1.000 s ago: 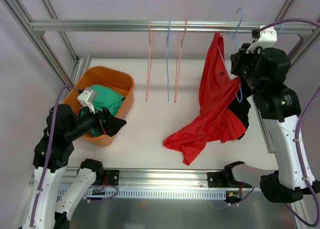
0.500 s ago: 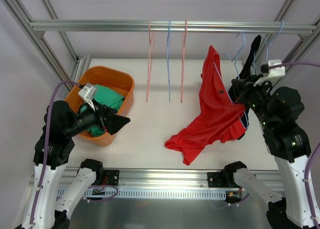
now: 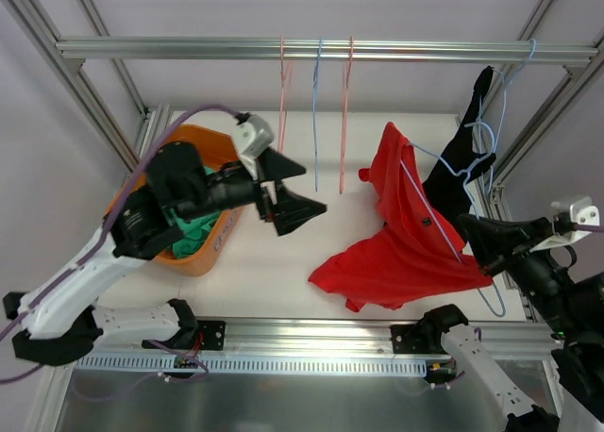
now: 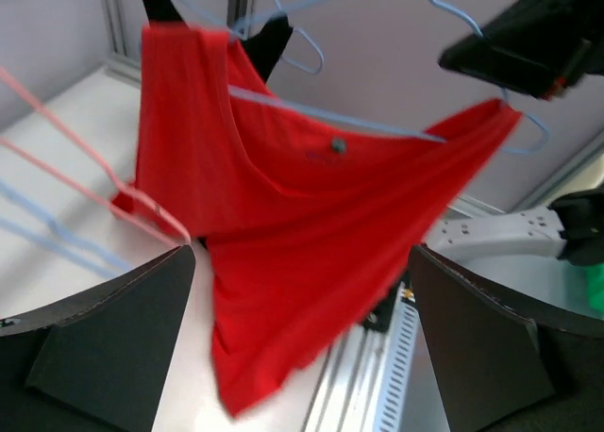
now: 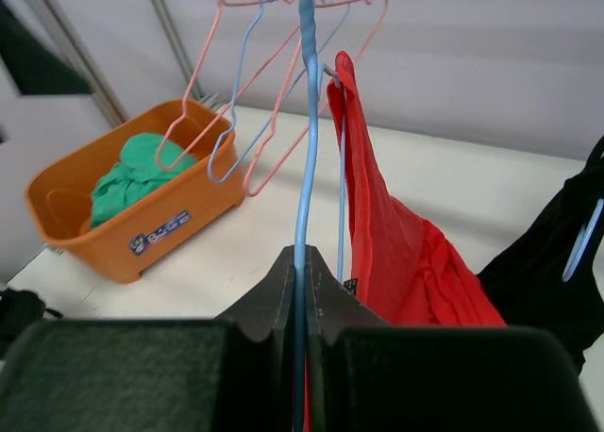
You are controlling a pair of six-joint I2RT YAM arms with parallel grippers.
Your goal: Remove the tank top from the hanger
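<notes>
The left arm has swung away from the orange bin toward the middle of the table. The right arm has drawn back to the near right corner and brought the blue hanger with it.

The right gripper is pinched shut on the hanger's wire. The red tank top still hangs on that hanger, one strap up at the far end. Its body slants down toward the near edge of the table, just left of the right gripper.

The left gripper has its jaws spread wide and holds nothing. It points at the tank top from the left, near it but apart. In the left wrist view the red cloth fills the space ahead of the fingers.

A black garment hangs behind on another blue hanger, and green cloth lies in the bin.
</notes>
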